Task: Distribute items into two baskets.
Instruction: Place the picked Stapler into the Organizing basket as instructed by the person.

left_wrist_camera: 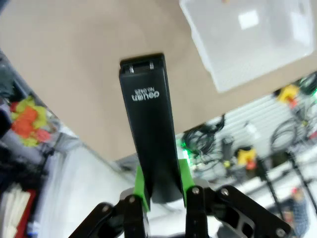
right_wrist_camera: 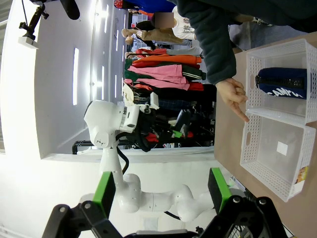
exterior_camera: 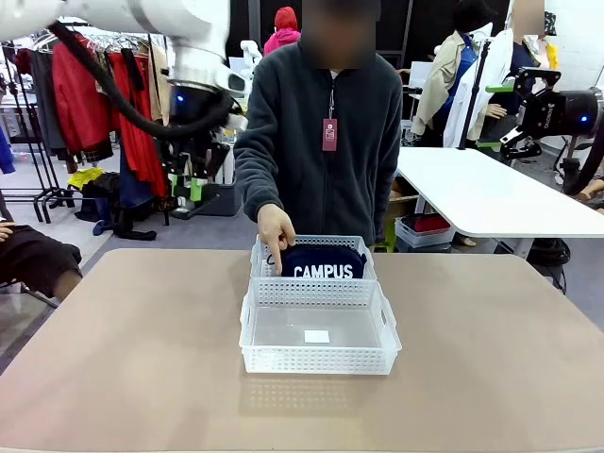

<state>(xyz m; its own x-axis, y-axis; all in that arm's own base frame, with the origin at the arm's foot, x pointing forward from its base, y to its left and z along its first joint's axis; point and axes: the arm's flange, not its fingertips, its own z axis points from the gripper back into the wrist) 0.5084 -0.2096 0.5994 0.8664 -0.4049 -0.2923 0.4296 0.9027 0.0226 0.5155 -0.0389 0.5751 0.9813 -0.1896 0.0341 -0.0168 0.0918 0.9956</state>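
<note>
**Stapler held aloft as pouch sits in far basket**

The left gripper (left_wrist_camera: 161, 198) is clamped on a small black stapler (left_wrist_camera: 148, 124), its green pads (left_wrist_camera: 141, 186) pressed against either side of the tool's lower end, seen from the left wrist camera. The stapler stands straight out beyond the fingertips, white lettering on its upper face (upside down in this view). Past the stapler's far tip lies the tan table (left_wrist_camera: 89, 59), and off to the upper right of the gripper sits the larger basket (left_wrist_camera: 247, 44), a white label (left_wrist_camera: 247, 20) on its floor.

In the front view the left arm hangs high above the table's far left corner, its gripper (exterior_camera: 193, 184) well clear of both baskets. The two translucent baskets stand touching at the table's middle: the larger basket (exterior_camera: 319, 363) nearer the robot, the smaller basket (exterior_camera: 260, 257) behind it. A navy pouch (exterior_camera: 323, 261) printed "CAMPUS" lies inside the smaller one. A person in a dark fleece stands at the far side, one hand (exterior_camera: 276, 229) reaching down with a finger at the left edge of the smaller basket, just beside the pouch.

The right gripper (right_wrist_camera: 161, 191) has its fingers spread wide with nothing between them. Both baskets lie to its upper right, well apart from it, the pouch (right_wrist_camera: 282, 82) in the farther one.
</note>
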